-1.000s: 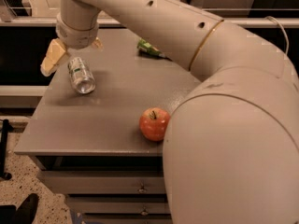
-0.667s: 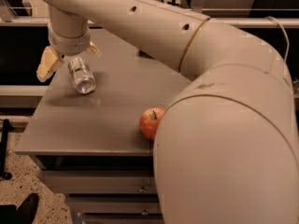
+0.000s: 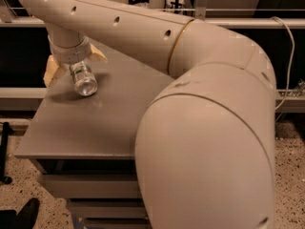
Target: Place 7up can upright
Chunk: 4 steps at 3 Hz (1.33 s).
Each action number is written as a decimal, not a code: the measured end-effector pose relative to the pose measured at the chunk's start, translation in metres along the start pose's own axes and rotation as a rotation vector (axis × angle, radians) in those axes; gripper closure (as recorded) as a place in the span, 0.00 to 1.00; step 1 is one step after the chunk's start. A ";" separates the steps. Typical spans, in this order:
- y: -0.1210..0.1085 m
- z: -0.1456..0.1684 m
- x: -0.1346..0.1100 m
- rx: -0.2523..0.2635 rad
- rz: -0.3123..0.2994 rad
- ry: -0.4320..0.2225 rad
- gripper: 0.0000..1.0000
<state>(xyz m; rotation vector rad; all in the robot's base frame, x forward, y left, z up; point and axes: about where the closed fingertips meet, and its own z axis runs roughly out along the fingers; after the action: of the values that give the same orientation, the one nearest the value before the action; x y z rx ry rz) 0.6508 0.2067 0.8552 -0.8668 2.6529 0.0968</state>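
7up can [image 3: 84, 78] on its side at the far left of the grey bench [image 3: 109, 128], long axis running away from the camera, shiny end facing forward, end effector [image 3: 74, 68] straddling it, fingers spread apart

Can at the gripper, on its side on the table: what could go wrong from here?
The can lies on its side between the open fingers, not upright; if nudged, it would probably roll. It is near the table's left edge in the camera view, so a roll might carry it off.
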 end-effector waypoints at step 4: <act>-0.031 0.025 -0.015 0.085 0.038 0.089 0.80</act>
<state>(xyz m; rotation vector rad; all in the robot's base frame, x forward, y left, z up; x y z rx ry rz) 0.6877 0.1941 0.8380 -0.8118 2.7347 -0.0465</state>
